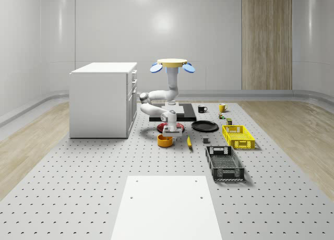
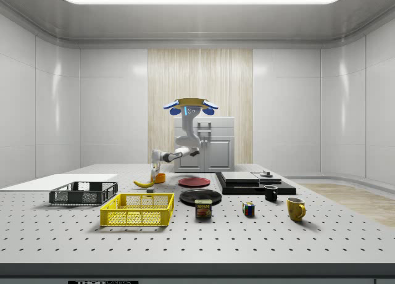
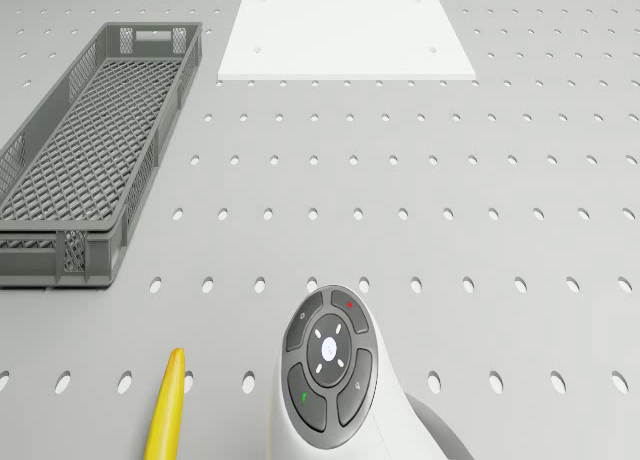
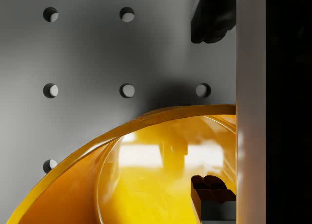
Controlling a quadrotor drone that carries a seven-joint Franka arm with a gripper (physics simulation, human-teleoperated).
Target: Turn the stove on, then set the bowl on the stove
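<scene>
One bowl [image 1: 165,140], two crates.

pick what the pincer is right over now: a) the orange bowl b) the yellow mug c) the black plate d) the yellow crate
a, the pincer hangs just above the orange bowl on the table, and the wrist view looks down on the bowl's rim and glossy inside; the drone hovers above, beside the white cabinet.
</scene>
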